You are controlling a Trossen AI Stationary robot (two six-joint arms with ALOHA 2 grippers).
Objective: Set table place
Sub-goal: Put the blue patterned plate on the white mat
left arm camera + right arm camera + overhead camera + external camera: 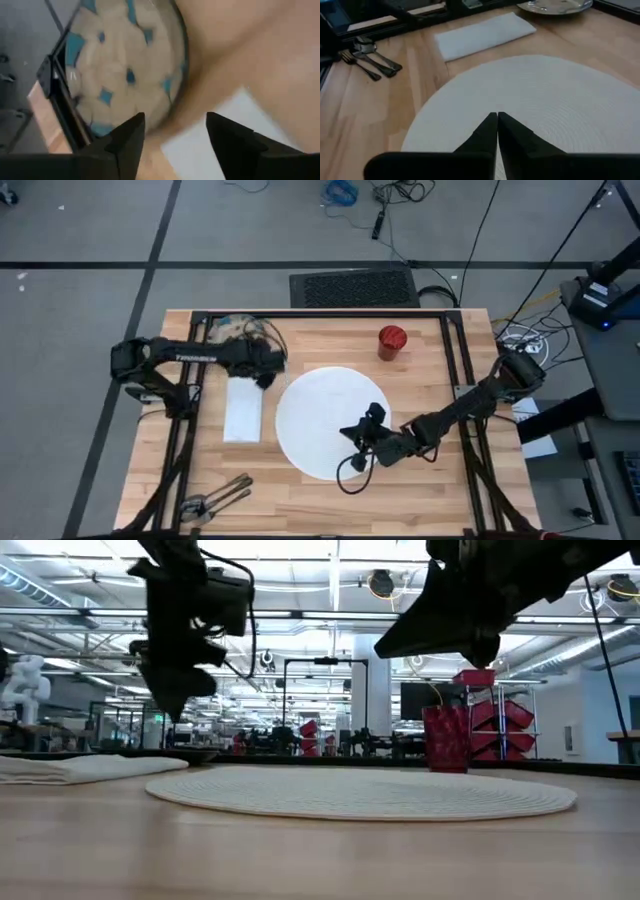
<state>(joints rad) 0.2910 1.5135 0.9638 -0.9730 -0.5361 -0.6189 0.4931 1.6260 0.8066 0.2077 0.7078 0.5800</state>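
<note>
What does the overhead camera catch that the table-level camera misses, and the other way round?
Only the overhead view shows the cutlery at the table's near corner and the speckled dish under the left gripper. Only the table-level view shows the room behind, with its red shelving. Both show the round white mat, the folded napkin, the red cup and the right gripper.

The high camera is looking straight down, taking in the whole table (400, 490) and the grey floor around it. The low camera is sitting at table height, facing level across the round white mat (360, 790) into the room beyond. The left wrist camera is hovering close above the speckled bowl (120, 65) and napkin (235, 135). The right wrist camera is looking across the mat toward the napkin, the cutlery (367, 60) and the bowl.
</note>
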